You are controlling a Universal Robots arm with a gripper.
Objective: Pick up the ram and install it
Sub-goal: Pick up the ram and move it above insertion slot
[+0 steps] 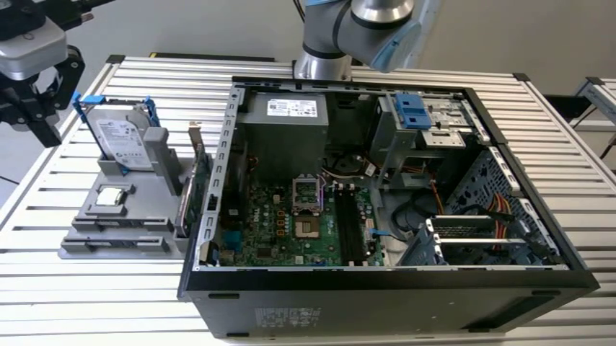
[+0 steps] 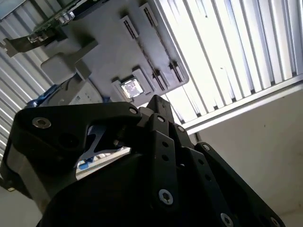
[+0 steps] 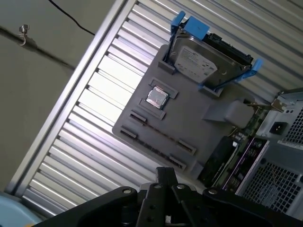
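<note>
While gripper hangs over the edge of the bench, apparently clenched on nothing, ram sits slotted along the tray edge (thin, edge-up): a skewed grasp could jam it.

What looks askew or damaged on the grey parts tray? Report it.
Nothing stands out. The hard drive sits in its holder on the grey parts tray, the silver chip lies flat in its recess, and the green card stands on edge beside the case.
</note>
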